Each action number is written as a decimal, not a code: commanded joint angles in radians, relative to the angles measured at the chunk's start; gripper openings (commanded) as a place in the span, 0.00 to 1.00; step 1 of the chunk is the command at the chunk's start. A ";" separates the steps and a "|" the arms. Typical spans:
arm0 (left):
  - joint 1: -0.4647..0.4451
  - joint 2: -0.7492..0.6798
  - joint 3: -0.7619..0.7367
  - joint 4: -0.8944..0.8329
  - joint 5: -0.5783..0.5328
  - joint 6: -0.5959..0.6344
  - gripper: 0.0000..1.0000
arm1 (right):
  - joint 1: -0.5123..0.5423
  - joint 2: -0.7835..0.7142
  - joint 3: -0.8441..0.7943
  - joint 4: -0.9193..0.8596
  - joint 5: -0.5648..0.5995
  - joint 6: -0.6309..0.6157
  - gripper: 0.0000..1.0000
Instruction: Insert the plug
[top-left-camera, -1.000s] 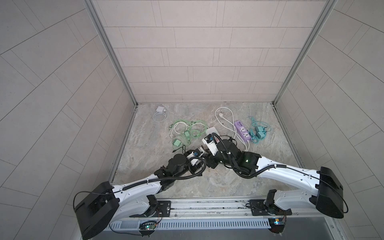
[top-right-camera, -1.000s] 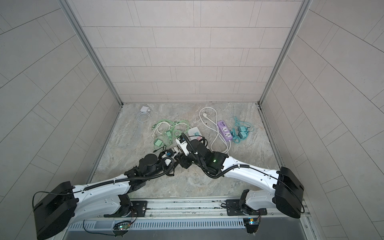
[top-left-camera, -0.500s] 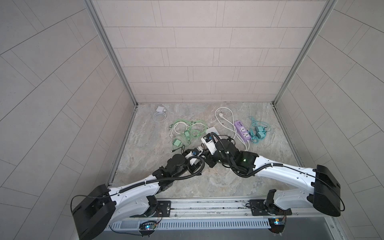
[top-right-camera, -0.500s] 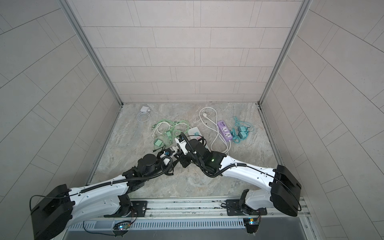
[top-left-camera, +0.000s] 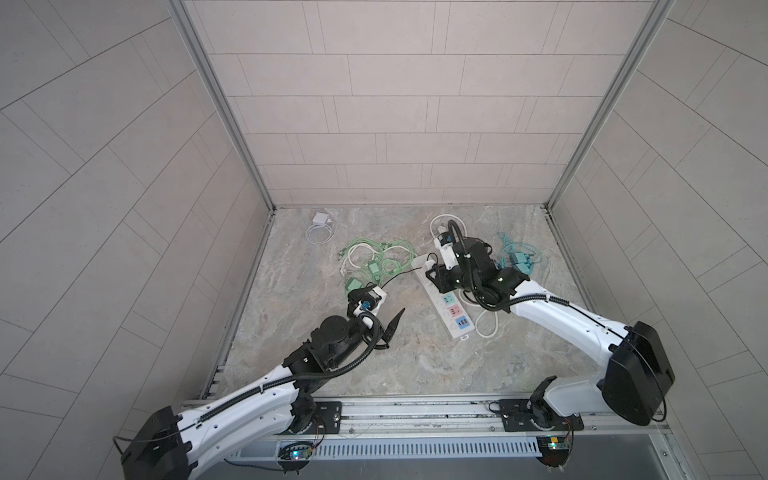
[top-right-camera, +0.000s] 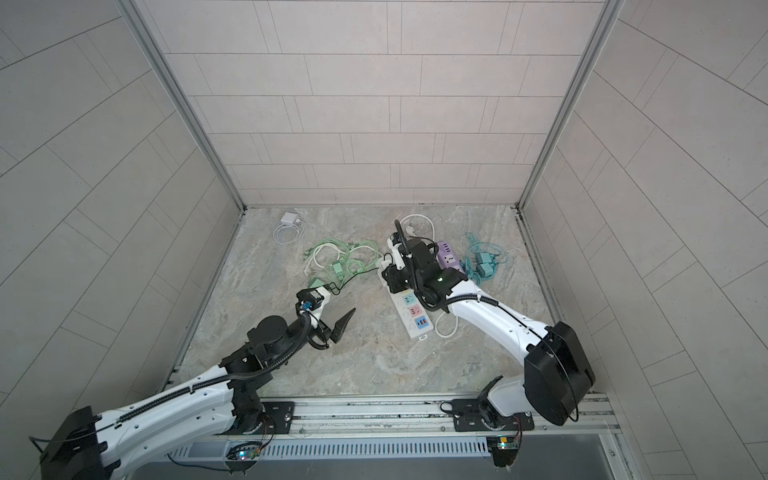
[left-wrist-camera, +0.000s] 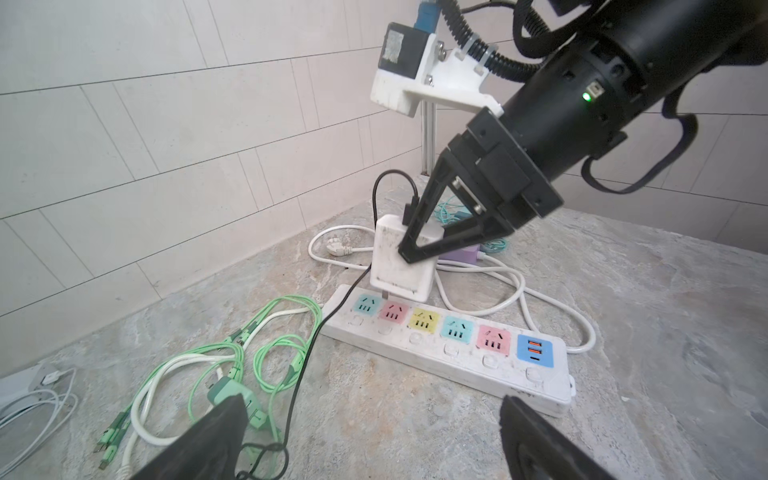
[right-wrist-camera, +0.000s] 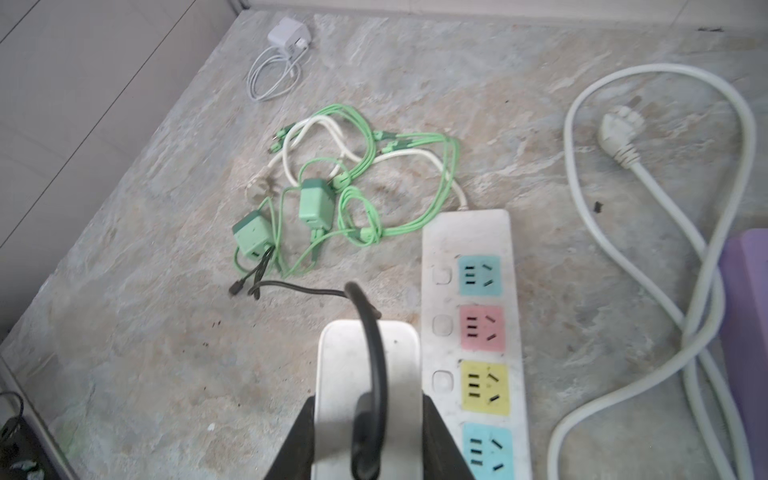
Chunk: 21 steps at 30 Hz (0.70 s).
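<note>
A metal rail (top-left-camera: 415, 409) edges the near side of the grey marbled worktop (top-left-camera: 415, 365). The left claw (left-wrist-camera: 372, 401) hangs wide open and empty above bare stone. Farther in, the right claw (right-wrist-camera: 369, 401) pinches the white plug (left-wrist-camera: 399, 266) just above the far end of the power strip (left-wrist-camera: 457, 353). Beyond lie green cables (top-left-camera: 374, 257), and pale tiled walls (top-left-camera: 395, 124) close in three sides.

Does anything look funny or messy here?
Yes. The white charger in the right hand hangs slightly tilted above the power strip, a prong showing, not pushed in. The green cables lie in a tangle.
</note>
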 joint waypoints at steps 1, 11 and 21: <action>-0.004 0.028 -0.008 0.022 -0.099 -0.061 1.00 | -0.067 0.075 0.102 -0.043 -0.052 -0.021 0.28; -0.003 0.340 0.061 0.181 -0.190 -0.096 1.00 | -0.143 0.359 0.339 -0.092 -0.228 -0.062 0.27; 0.029 0.658 0.141 0.373 -0.206 -0.136 0.95 | -0.148 0.391 0.351 -0.152 -0.189 -0.105 0.27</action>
